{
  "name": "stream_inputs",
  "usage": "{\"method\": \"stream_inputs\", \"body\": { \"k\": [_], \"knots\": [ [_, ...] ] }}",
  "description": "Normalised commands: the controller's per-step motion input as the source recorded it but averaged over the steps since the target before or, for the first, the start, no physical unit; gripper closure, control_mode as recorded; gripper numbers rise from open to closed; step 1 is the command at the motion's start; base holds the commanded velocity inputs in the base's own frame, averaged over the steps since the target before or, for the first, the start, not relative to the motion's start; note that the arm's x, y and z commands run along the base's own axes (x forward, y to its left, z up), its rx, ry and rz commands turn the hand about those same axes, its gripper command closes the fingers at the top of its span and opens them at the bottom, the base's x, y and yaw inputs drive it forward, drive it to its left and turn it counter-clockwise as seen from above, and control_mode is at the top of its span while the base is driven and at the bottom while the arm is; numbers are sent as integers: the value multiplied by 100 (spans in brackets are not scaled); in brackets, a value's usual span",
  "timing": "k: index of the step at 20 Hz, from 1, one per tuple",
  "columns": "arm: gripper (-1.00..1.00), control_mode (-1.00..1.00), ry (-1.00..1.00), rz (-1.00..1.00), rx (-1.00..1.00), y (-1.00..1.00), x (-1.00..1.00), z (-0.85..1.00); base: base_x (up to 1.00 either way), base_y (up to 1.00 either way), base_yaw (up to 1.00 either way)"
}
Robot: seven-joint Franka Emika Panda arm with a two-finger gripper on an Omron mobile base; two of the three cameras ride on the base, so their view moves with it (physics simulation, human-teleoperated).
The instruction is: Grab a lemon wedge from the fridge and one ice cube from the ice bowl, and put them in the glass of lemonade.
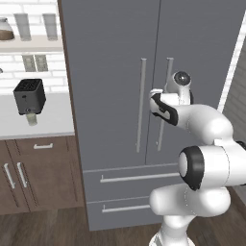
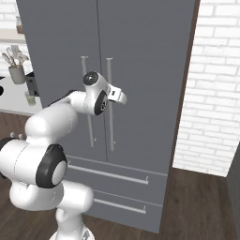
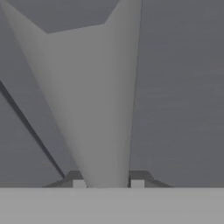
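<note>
Grey fridge (image 1: 110,72) handle (image 3: 100,109) between end effector (image 3: 108,184) fingertips, toaster (image 1: 29,96) on counter (image 1: 53,120)

The arm rises from the base, folds at a raised elbow and reaches forward at mid height, wrist level. The gripper (image 3: 108,184) points straight ahead, its two finger tips (image 3: 79,183) set close on either side of a pale vertical bar (contact appears made on both sides); jaws narrowly spaced.
</note>
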Motion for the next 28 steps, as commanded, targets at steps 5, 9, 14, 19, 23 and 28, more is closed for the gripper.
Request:
{"method": "stream_inputs", "body": {
  "k": [5,9,14,19,23,28],
  "knots": [
    [100,-100,0,0,0,-4,0,0,0,0,0],
    [100,-100,0,-9,1,-76,-1,0,0,0,0],
    [100,-100,-3,-15,9,-100,-31,4,0,0,0],
    [100,-100,-2,-17,14,-99,-63,19,0,0,0],
    [100,-100,0,-15,17,-88,-91,30,0,0,0],
    [100,-100,0,-14,19,-92,-100,28,0,0,0]
  ]
}}
